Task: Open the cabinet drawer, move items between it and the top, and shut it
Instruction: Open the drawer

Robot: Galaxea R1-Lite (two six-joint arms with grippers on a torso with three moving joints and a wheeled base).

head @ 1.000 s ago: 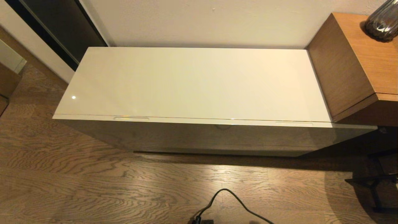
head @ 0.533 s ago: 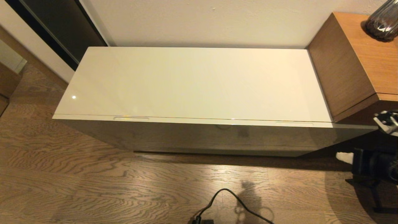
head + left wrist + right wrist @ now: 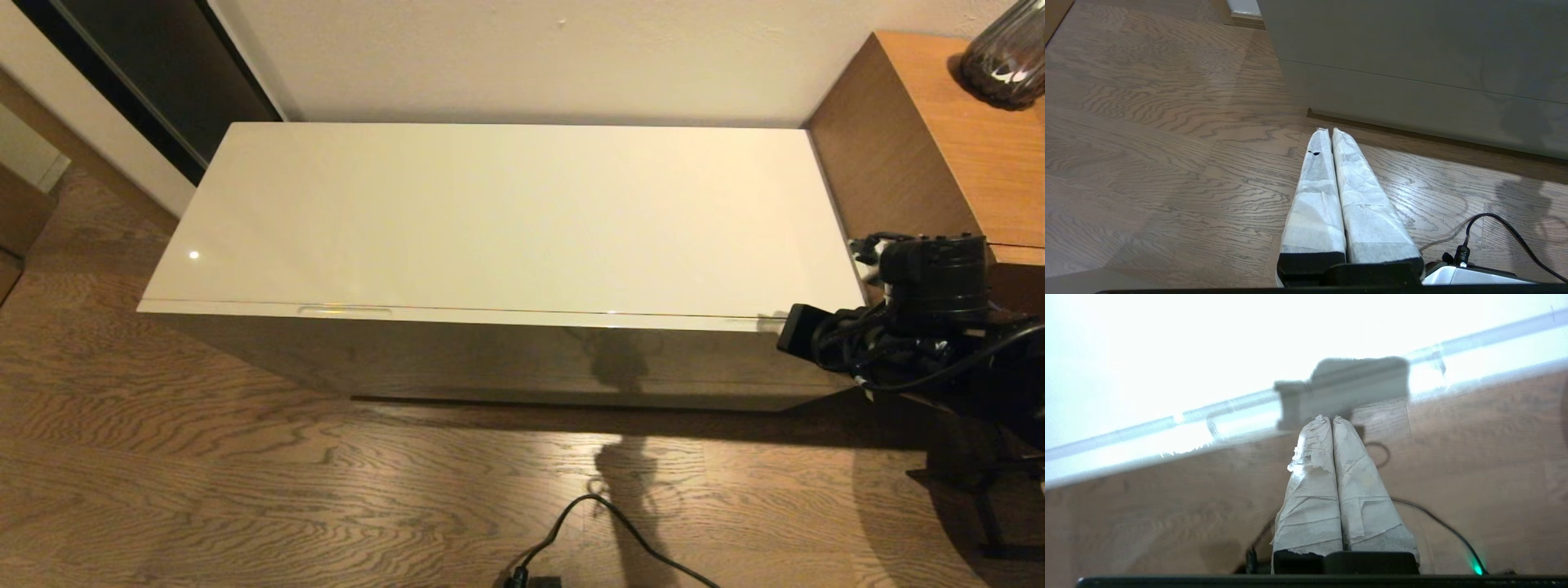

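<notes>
Now one cabinet drawer (image 3: 522, 351) sits shut; two pincers, left pincer (image 3: 1326, 131) and right pincer (image 3: 1327, 417), closed, empty.

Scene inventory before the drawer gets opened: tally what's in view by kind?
Furniture: 2 (cream cabinet, brown wooden unit)
Vases: 1 (dark vase)
Floor cables: 1 (black cable)
Grippers: 2 (left gripper, right gripper), both with fingers together
Total: 6
</notes>
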